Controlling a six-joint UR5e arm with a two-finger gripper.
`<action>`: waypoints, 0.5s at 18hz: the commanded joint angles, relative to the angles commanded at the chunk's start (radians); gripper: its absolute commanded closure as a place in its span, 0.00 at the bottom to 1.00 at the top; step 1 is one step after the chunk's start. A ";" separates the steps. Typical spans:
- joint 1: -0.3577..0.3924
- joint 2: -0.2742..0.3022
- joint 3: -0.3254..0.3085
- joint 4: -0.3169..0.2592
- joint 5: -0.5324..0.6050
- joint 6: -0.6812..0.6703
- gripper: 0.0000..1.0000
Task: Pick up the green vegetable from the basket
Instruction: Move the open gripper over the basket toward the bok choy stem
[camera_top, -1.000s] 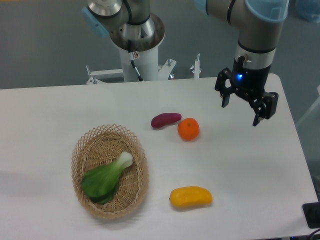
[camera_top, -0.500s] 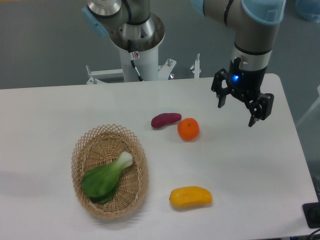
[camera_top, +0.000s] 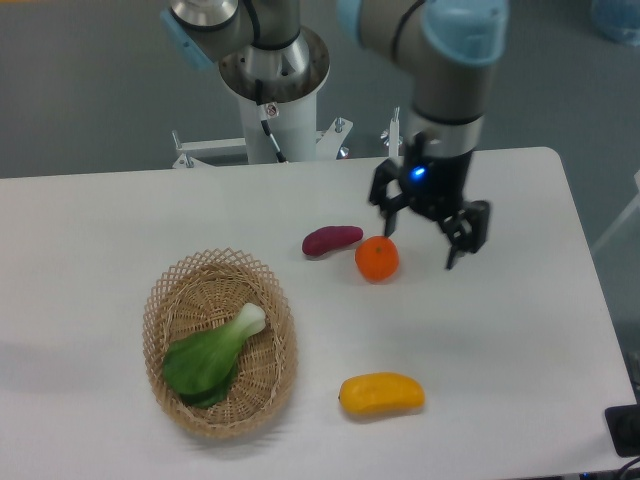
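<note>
One arm, one tool (camera_top: 420, 238), fingers spread apart with nothing between them. The tool hangs above the counter (camera_top: 500, 330), just right of the orange (camera_top: 377, 258); whether its near fingertip touches the fruit cannot be told from this view. A small blue light glows on the tool body. No brand marks, labels or writing can be read anywhere in view.

Landmark for positions: the orange, near the middle of the counter.

- Purple sweet potato (camera_top: 331, 240): just left of the orange and slightly behind it, close but apart, lying on its long side.
- Yellow oblong fruit (camera_top: 381, 393): well in front of the orange, lying flat, long axis left to right.
- Basket (camera_top: 170, 290): well to the left of the orange and in front of it, oval, woven, light tan with an open lacy rim, sitting flat on the counter.
- Green vegetable (camera_top: 213, 355): lies inside the basket, well apart from the tool. Pale stem end points up and to the right, toward the orange; dark green leaves spread toward the basket's front-left wall. It rests on the basket floor, tilted along the diagonal.
- Arm base (camera_top: 272, 90): white pedestal behind the counter, left of and well behind the orange, with a cable running down its front.

Counter surface is white and plain.
</note>
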 joint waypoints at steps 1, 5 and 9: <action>-0.022 -0.003 -0.015 0.000 0.003 -0.034 0.00; -0.115 -0.031 -0.072 0.005 0.011 -0.123 0.00; -0.187 -0.096 -0.078 0.011 0.015 -0.180 0.00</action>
